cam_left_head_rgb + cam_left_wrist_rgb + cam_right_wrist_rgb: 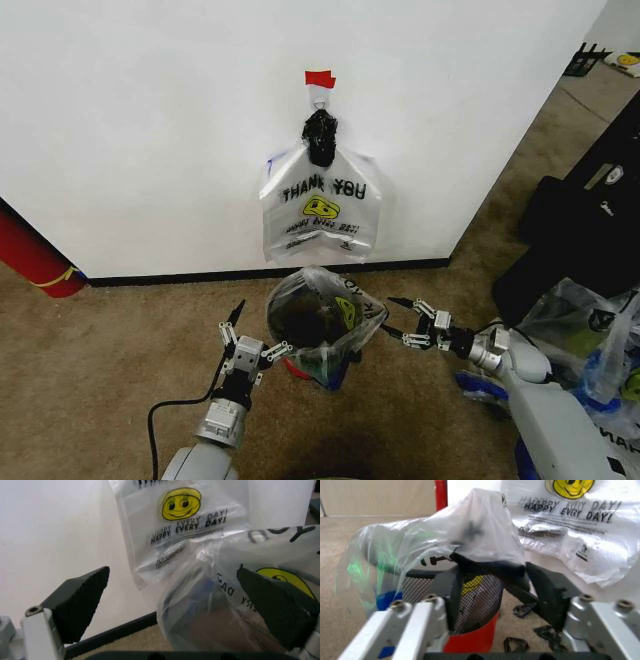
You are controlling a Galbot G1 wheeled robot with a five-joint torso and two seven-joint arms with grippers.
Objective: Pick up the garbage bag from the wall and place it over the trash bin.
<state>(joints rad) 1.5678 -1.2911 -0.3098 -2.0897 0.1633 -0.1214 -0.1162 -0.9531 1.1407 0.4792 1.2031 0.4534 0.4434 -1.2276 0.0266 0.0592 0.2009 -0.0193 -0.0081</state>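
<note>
Against the wall [150,130], a garbage bag [322,212] is seen hanging from a small black knotted bundle [320,137] under a strip of red tape [320,78], its "THANK YOU" print and yellow smiley face turned outward. Below it, on the carpet [100,340], the trash bin [312,330] is found already draped with a second translucent bag [345,310] of the same print, pulled loosely over the rim. In the right wrist view the bin's black mesh wall [480,600] and red base [475,639] can be made out under the plastic.

The left gripper [252,345] is held just beside the bin's left edge, its fingers spread wide and nothing gripped; in the left wrist view the draped bag is seen lying against one dark pad [272,605]. The right gripper [403,322] is positioned at the bin's right edge, fingers parted, with a fold of the draped bag lying over its fingertips; whether the film is actually pinched cannot be told. A red cylinder [35,255] is seen at the wall's left end.
</note>
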